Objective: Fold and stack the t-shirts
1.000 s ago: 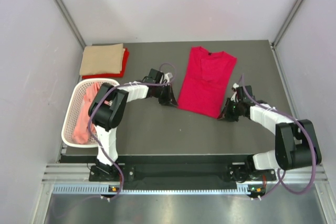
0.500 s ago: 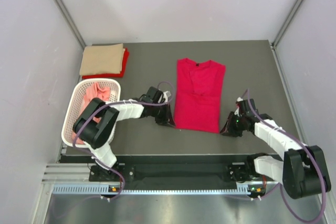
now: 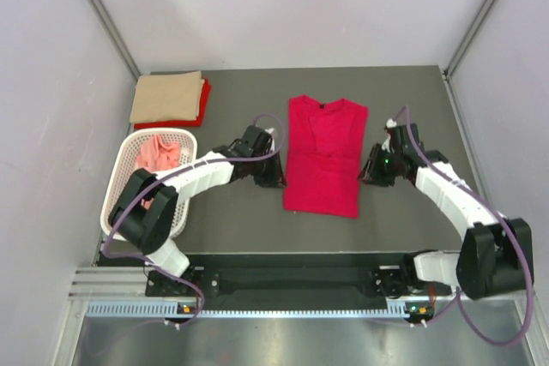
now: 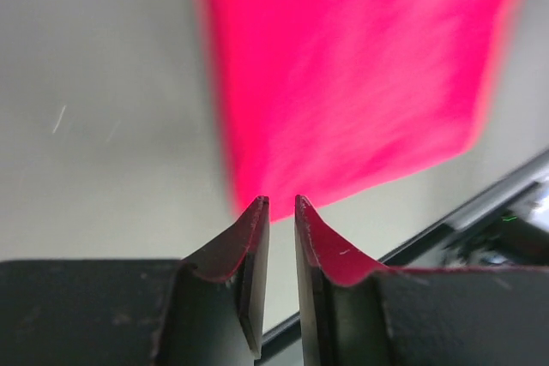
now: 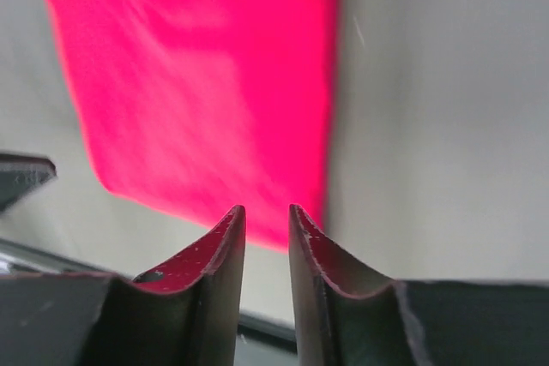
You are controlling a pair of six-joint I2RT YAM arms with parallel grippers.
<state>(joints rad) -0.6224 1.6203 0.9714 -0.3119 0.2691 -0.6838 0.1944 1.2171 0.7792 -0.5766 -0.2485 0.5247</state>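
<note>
A bright crimson t-shirt [image 3: 322, 160] lies flat in the middle of the table, collar at the far end, with its sleeves folded in. My left gripper [image 3: 274, 177] hovers just beside its left edge, and my right gripper [image 3: 370, 172] just off its right edge. In the left wrist view the left gripper [image 4: 280, 201] is open by a narrow gap with nothing in it, and the shirt [image 4: 343, 66] lies beyond the tips. The right gripper [image 5: 266, 208] is likewise slightly open and empty, clear of the shirt [image 5: 197, 83].
At the back left a folded tan t-shirt [image 3: 167, 96] rests on a folded red one [image 3: 201, 114]. A white mesh basket [image 3: 118, 186] at the left edge holds a salmon pink t-shirt [image 3: 159, 153]. The table's near edge runs just below the crimson shirt's hem.
Both grippers dragged the crimson shirt toward the near edge, then opened and let go of its hem corners. They have since risen higher above the table.
</note>
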